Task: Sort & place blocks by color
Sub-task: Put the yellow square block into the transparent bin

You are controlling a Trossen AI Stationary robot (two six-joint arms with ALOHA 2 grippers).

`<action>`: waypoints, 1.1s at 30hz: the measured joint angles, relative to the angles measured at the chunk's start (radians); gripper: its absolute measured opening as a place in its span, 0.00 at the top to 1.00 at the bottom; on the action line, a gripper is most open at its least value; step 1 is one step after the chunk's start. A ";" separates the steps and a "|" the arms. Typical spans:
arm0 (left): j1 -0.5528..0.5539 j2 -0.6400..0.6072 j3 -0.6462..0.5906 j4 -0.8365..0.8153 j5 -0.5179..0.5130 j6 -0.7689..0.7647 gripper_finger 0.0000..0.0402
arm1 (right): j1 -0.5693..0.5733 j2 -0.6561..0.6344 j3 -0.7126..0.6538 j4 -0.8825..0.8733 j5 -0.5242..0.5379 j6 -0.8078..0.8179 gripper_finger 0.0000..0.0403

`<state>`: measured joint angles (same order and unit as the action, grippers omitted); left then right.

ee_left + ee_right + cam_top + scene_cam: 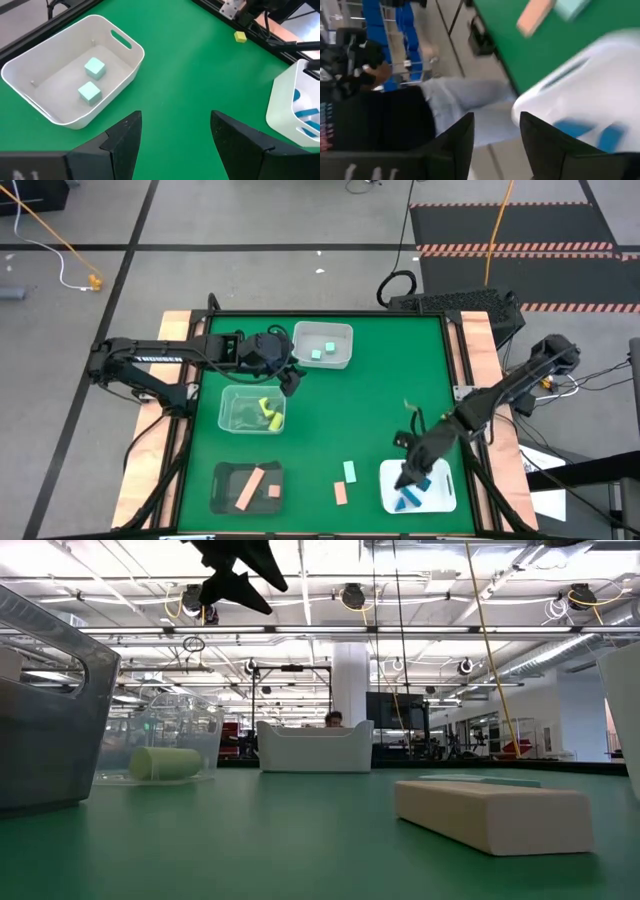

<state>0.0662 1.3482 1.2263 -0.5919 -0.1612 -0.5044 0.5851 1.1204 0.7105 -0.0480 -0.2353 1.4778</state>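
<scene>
Right gripper (408,478) above the white tray holding blue blocks (436,498) — jaws apart, empty. Lift clear, then take the mint bar (350,471) just beside that tray.

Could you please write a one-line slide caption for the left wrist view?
Open left gripper above the green table, facing a white tray holding two mint green cubes.
</scene>
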 joint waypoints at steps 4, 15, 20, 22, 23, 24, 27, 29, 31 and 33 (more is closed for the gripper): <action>0.011 0.000 0.000 0.021 0.001 0.002 0.42 | -0.132 -0.036 0.000 -0.079 -0.001 -0.229 0.64; 0.031 0.000 0.000 0.030 -0.017 -0.108 0.42 | -0.501 -0.046 0.000 -0.077 0.146 -0.968 0.64; 0.031 0.000 0.000 0.031 -0.024 -0.180 0.42 | -0.661 -0.045 0.000 -0.188 0.014 -0.979 0.63; 0.031 0.000 0.000 0.035 -0.024 -0.188 0.42 | -0.697 -0.048 0.000 -0.274 -0.035 -1.019 0.60; 0.031 0.000 0.000 0.040 -0.024 -0.188 0.42 | -0.708 -0.048 0.001 -0.321 -0.053 -1.049 0.58; 0.031 0.000 0.000 0.046 -0.029 -0.188 0.42 | -0.716 -0.048 0.001 -0.375 -0.055 -1.085 0.55; 0.031 0.000 0.000 0.064 -0.069 -0.190 0.42 | -0.731 -0.048 0.001 -0.515 -0.029 -1.191 0.48; 0.031 0.000 0.000 0.077 -0.077 -0.194 0.42 | -0.731 -0.047 0.007 -0.627 0.002 -1.239 0.43; 0.035 0.000 0.000 0.077 -0.084 -0.201 0.42 | -0.730 -0.047 0.027 -0.751 0.039 -1.295 0.38; 0.039 0.000 0.000 0.075 -0.086 -0.212 0.42 | -0.730 -0.047 0.046 -0.896 0.095 -1.360 0.34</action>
<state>0.1050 1.3483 1.2259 -0.5168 -0.2471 -0.7165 -0.1444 1.0733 0.7560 -0.9441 -0.1403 0.1174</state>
